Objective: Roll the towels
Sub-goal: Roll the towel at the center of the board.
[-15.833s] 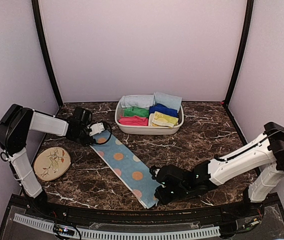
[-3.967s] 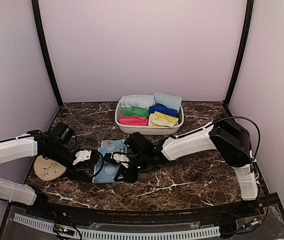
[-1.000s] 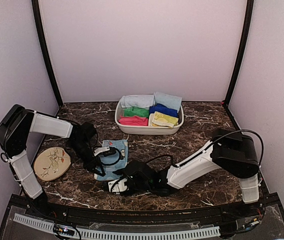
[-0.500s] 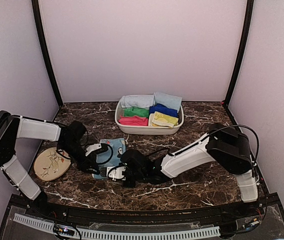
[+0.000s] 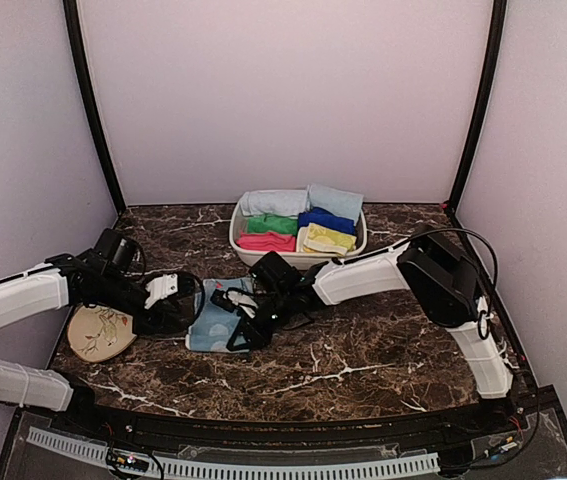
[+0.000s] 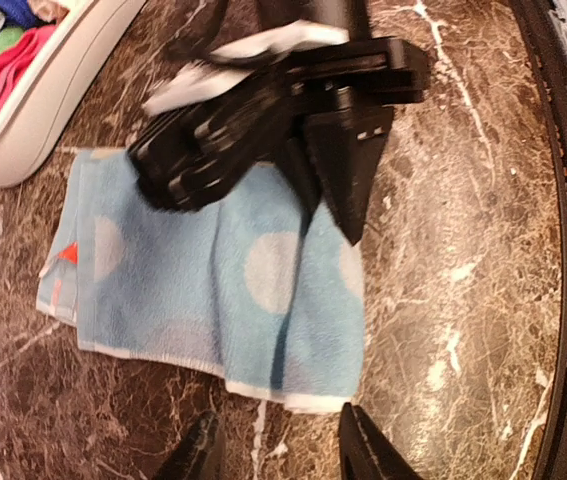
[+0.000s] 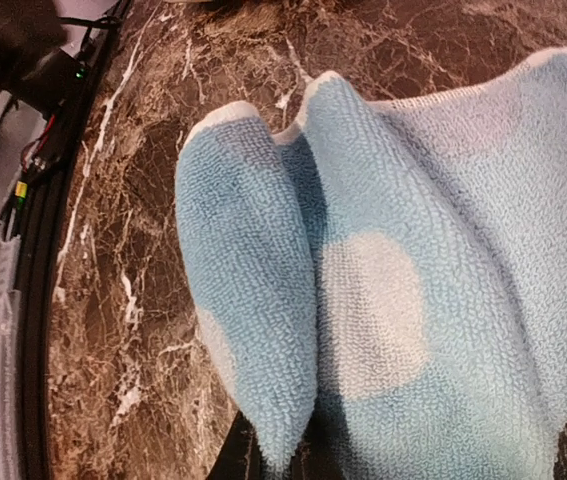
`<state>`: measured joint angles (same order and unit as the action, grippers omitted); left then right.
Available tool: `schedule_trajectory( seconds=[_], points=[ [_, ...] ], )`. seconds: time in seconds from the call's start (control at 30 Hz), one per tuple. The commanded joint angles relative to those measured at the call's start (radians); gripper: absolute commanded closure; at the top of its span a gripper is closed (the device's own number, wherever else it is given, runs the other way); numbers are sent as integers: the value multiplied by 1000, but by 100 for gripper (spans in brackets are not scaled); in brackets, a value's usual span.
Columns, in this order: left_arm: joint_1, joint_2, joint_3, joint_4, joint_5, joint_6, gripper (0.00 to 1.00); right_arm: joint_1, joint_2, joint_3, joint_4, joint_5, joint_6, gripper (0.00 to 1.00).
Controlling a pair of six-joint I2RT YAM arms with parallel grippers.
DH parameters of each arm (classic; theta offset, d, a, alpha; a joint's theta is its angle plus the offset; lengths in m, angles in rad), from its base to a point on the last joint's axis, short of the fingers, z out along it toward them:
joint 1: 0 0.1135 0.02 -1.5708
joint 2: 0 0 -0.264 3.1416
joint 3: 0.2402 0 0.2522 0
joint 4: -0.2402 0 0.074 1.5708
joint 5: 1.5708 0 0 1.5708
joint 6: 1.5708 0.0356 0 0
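The medium blue towel with pale round spots (image 5: 215,322) lies folded on the marble table, left of centre. In the left wrist view, the towel (image 6: 223,290) is flat with a crease near its right edge. My right gripper (image 5: 236,330) lies over the towel. In its wrist view it (image 7: 281,466) is shut on a raised fold of the towel (image 7: 253,300). My left gripper (image 5: 185,300) is open and empty. Its fingertips (image 6: 361,452) sit just short of the towel's near hem. Two pale blue rolled towels (image 5: 273,202) lie at the back of the basket.
A white basket (image 5: 298,262) holds green, pink, dark-blue and yellow rolls behind the towel; its rim also shows in the left wrist view (image 6: 43,110). A round beige plate with a drawing (image 5: 101,332) lies under my left arm. The table's black front edge (image 6: 563,250) is near.
My right gripper has moved from the towel's near edge up onto it, its arm still reaching in from the right. My left arm has risen and moved toward the table's front edge.
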<state>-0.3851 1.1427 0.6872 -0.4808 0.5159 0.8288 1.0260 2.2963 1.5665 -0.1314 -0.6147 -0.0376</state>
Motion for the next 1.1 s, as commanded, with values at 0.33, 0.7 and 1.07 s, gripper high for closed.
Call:
schedule_trajectory(
  seconds=[0.33,0.7,1.07],
  points=[
    [-257,207,3,91,-199,32,61,-37,96,56,-196,-210,300,100],
    [-287,299,14,120,-219,-8,89,-39,64,61,-138,-184,341,89],
    [-236,339,69,-56,-14,-41,100,-63,-344,-389,262,230,255,14]
  ],
)
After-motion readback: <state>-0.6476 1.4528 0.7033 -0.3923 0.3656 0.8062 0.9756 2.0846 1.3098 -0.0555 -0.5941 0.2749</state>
